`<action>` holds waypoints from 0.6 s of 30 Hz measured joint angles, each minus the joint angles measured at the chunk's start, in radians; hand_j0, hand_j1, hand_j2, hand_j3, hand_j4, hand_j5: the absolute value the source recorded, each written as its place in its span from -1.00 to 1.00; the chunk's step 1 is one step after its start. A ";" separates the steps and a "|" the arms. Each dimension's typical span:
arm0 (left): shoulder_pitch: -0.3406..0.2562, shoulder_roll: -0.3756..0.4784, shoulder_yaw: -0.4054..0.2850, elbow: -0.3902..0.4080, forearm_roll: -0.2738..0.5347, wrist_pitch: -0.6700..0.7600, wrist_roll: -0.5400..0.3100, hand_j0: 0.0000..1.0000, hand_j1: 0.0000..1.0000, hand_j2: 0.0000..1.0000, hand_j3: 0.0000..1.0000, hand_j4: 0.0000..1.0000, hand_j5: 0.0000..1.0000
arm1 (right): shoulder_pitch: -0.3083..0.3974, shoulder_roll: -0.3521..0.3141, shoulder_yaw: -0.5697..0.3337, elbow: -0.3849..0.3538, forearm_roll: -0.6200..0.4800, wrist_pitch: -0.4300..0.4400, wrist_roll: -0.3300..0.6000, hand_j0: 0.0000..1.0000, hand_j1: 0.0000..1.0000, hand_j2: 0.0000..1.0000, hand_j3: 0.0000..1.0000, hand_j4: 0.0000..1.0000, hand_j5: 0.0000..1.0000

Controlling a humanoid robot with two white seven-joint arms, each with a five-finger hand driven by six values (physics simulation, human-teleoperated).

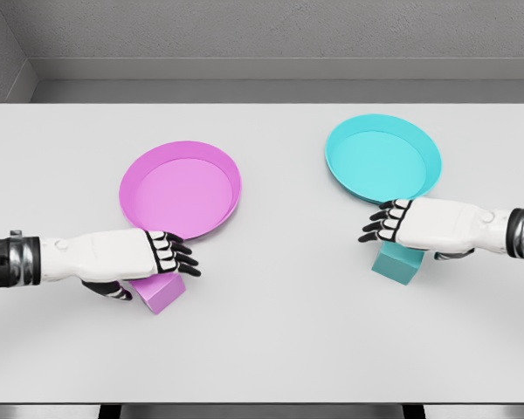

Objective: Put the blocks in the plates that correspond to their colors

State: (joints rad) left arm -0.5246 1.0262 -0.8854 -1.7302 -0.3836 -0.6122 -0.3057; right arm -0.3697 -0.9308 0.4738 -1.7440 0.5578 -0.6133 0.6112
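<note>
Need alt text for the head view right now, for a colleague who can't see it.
Each hand sits over its matching block on the white table: left hand above the pink block, right hand above the teal block. The empty pink plate and teal plate lie just beyond.

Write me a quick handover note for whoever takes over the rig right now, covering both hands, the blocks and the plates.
Left hand: over the pink block, fingers extended, grasp not confirmed.
Right hand: over the teal block, same state.
Both blocks sit on the table, each just in front of its matching plate.
Pink plate and teal plate hold nothing.
Done: hands positioned at blocks.
Left: grasp, lift, place each block in its same-colour plate.
</note>
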 measured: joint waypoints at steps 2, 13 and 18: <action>0.000 0.000 -0.002 0.000 -0.003 0.000 0.000 0.51 0.51 0.51 0.51 0.51 0.51 | 0.002 0.005 0.009 0.001 0.008 0.000 0.000 1.00 1.00 1.00 1.00 1.00 1.00; -0.002 0.000 -0.005 -0.002 -0.001 0.001 0.000 -0.04 -0.04 -0.04 -0.04 -0.04 -0.04 | 0.003 0.010 0.032 0.003 0.019 0.000 0.000 1.00 1.00 1.00 1.00 1.00 1.00; -0.020 0.003 -0.006 -0.002 -0.004 0.000 0.000 -0.12 -0.12 -0.12 -0.12 -0.12 -0.12 | 0.002 0.019 0.034 0.016 0.026 0.000 0.000 0.93 0.93 0.93 0.93 0.93 0.93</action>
State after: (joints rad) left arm -0.5446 1.0288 -0.8916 -1.7318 -0.3879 -0.6122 -0.3058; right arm -0.3681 -0.9121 0.5073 -1.7277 0.5840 -0.6132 0.6112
